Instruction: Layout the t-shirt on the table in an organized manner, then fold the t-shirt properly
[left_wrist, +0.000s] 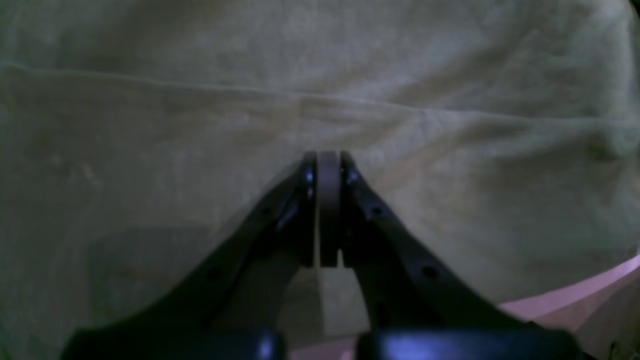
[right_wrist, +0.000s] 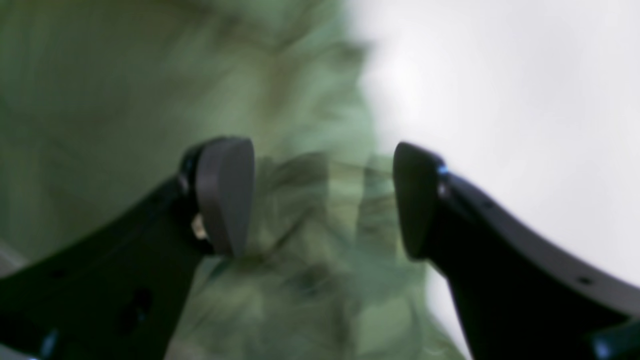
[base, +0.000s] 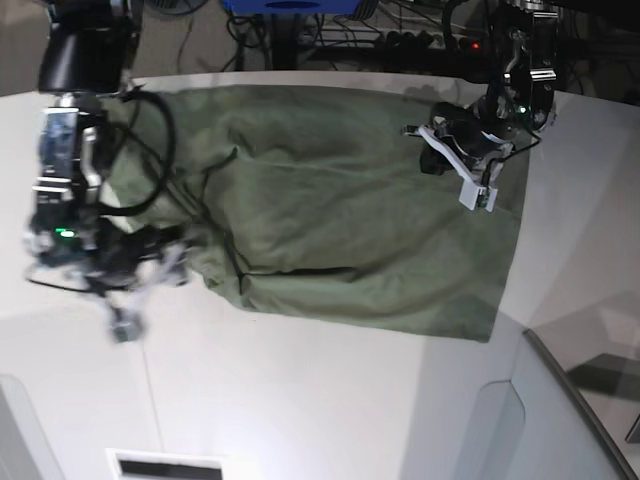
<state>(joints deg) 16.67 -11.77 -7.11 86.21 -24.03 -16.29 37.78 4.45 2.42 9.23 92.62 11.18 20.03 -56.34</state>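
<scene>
The olive-green t-shirt (base: 340, 210) lies spread across the far half of the white table (base: 300, 400), its left part rumpled. At the shirt's right side my left gripper (left_wrist: 327, 155) is shut, its tips resting against the cloth (left_wrist: 200, 125). I cannot tell whether any cloth is pinched between them. The same gripper (base: 432, 140) shows over the shirt in the base view. In the right wrist view my right gripper (right_wrist: 322, 200) stands open at the shirt's left edge. Blurred green cloth (right_wrist: 100, 100) lies behind the fingers and white table (right_wrist: 500, 100) beside it.
A grey angled panel (base: 580, 400) cuts across the near right corner. Dark cables (base: 160, 160) from the right arm hang over the shirt's left part. Equipment and wiring (base: 400, 30) sit beyond the curved far edge. A slotted white plate (base: 165, 465) is at the near edge.
</scene>
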